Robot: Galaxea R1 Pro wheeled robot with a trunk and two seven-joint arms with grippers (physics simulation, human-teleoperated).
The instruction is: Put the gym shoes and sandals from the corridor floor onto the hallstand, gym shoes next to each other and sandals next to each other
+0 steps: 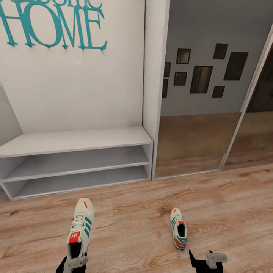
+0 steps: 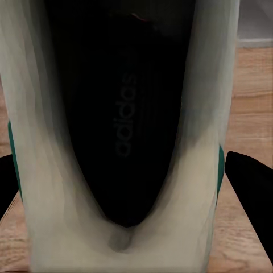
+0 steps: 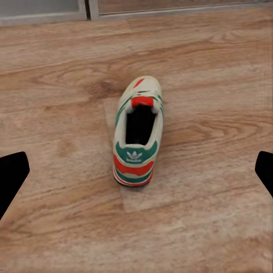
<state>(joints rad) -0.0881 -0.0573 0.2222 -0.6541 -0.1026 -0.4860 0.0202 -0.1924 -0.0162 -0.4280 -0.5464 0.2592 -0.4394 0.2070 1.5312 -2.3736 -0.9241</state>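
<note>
The left gripper clamps the left gym shoe at its heel; the right gripper hangs spread wide, the second gym shoe at its 11 o'clock on the corridor floor.

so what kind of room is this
Most likely a home entryway or corridor: a grey shoe bench under teal "HOME" letters, a mirrored sliding door beside it, and sneakers on a wood plank floor.

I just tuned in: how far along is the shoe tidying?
Nothing is stowed yet. In hand: the left gripper is at the heel of one gym shoe. Left: the other gym shoe lies on the floor below the open right gripper.
</note>
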